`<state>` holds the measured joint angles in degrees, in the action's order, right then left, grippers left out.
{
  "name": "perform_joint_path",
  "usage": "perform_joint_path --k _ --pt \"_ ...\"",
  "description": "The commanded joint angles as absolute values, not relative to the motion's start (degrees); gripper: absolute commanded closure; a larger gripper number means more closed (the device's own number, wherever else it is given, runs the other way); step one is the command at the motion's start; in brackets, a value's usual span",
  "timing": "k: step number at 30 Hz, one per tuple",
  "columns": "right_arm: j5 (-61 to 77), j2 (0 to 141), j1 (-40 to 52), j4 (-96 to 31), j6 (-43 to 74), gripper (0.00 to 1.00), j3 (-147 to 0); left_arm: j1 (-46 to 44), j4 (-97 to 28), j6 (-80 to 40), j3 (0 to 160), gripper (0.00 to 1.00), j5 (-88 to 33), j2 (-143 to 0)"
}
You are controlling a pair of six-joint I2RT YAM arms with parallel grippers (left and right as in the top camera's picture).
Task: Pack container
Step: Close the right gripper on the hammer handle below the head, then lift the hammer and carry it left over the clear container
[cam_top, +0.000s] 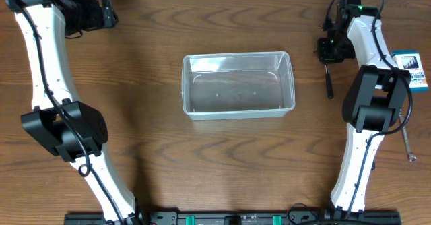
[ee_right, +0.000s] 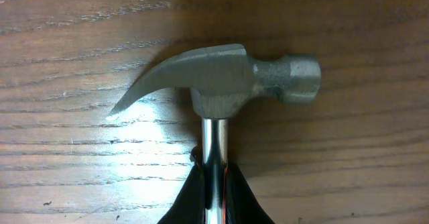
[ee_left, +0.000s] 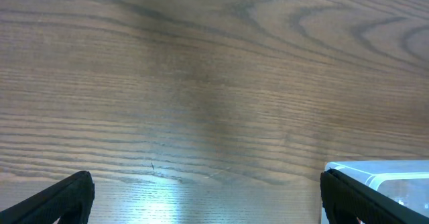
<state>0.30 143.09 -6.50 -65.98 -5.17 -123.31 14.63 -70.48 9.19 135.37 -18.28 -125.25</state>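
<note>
The right jaws clamp the hammer (ee_right: 221,83) shaft, left jaws gape wide; box (cam_top: 412,69) label unreadable.

white arms (cam_top: 42,63), black joints (cam_top: 64,127); black cables (cam_top: 408,107); left gripper (ee_left: 206,184) with black fingers (ee_left: 57,198)

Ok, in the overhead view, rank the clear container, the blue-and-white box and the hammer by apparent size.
1. container
2. blue-and-white box
3. hammer, unsure against the box: the right hand hides part of it.
</note>
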Motion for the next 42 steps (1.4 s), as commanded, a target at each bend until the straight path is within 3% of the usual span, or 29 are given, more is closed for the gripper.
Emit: perform_joint_path --k 1,11,19,26,42 --pt "0.2 144.0 -6.1 -66.3 -3.0 0.99 -123.6 14.9 -70.7 9.1 136.4 0.02 -18.8 -125.0" --pt "0.3 141.2 -5.7 -77.3 -3.9 0.99 -142.5 14.9 -70.7 9.1 136.4 0.02 -18.8 -125.0" --pt "0.5 134.8 -0.9 -89.8 -17.8 0.99 -157.1 14.9 -70.7 9.1 136.4 0.02 -18.8 -125.0" --pt "0.5 128.4 9.6 -95.4 -31.7 0.99 -157.8 14.9 -70.7 9.1 136.4 0.02 -18.8 -125.0" --pt "0.6 128.1 27.4 -96.5 -45.3 0.99 -157.7 14.9 -70.7 9.1 136.4 0.02 -18.8 -125.0"
